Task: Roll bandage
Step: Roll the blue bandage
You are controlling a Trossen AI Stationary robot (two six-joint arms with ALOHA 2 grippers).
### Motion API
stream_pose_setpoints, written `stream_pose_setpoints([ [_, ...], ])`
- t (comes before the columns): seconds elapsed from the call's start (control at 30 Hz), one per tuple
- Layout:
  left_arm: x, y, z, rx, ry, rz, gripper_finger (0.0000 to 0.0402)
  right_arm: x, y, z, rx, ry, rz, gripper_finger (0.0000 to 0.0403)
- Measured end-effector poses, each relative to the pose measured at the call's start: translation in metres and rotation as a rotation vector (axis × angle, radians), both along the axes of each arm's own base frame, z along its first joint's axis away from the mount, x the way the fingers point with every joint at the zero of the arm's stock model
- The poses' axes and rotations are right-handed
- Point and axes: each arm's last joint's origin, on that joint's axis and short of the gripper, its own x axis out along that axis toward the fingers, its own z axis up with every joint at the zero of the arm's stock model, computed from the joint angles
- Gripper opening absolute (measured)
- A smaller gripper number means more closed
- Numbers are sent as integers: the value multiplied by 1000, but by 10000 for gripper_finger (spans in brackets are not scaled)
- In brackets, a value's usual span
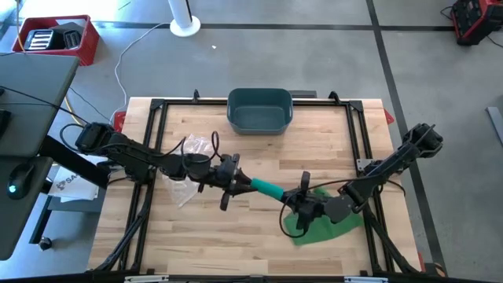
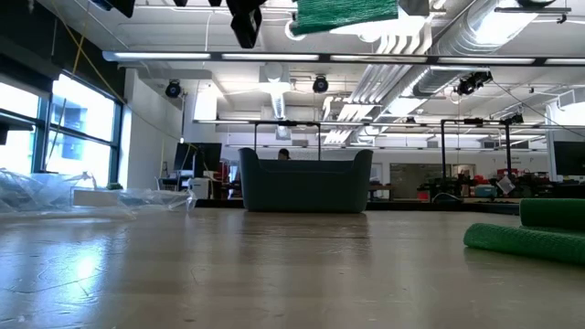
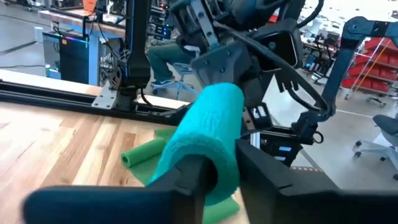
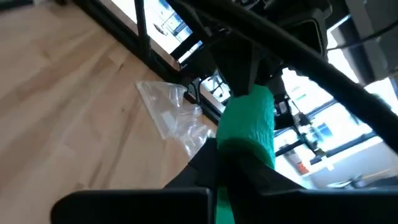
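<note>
2 grippers hold 1 rolled-up green bandage [image 1: 269, 189] in the air between them, above the table [image 1: 259, 244] toward its front edge. The left gripper [image 1: 236, 183] is clamped narrowly on one end, the right gripper [image 1: 299, 200] on the other. Another green bandage [image 1: 322, 226] lies near the front right corner. 1 bin [image 1: 260, 109] sits at the back edge.

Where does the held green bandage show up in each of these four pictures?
High view: bandage held mid-table between left gripper and right gripper.
Low view: bandage at top edge; another bandage on the table at right.
Left wrist view: centre.
Right wrist view: centre right.
Shared landmark: plastic bag, also in the low and right wrist views.
</note>
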Motion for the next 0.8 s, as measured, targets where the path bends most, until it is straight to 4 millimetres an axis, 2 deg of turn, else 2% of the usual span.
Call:
stream_pose_setpoints([
  [0.1, 0, 0, 0, 34, -5, -3, 18, 0, 0, 0, 93, -21, -15, 11],
  [0.17, 0, 0, 0, 58, -10, -3, 8, 1, -1, 0, 158, -35, -28, 16],
  [0.27, 0, -2, 0, 111, -20, -9, 11, 1, -1, 0, 244, -51, -43, 42],
  [0.4, -1, -5, 1, 163, -39, -21, 5, 0, 0, 0, 370, -67, -48, 100],
  [0.53, -1, -5, 2, 150, -51, -20, 5, -6, 8, 1, 385, -60, -17, 150],
  [0.63, -1, -5, 6, 113, -83, -20, 5, -13, 13, 1, 414, -47, -5, 167],
  [0.8, -8, -5, 20, 105, -150, -13, 5, -17, 18, -2, 432, -27, -1, 171],
])
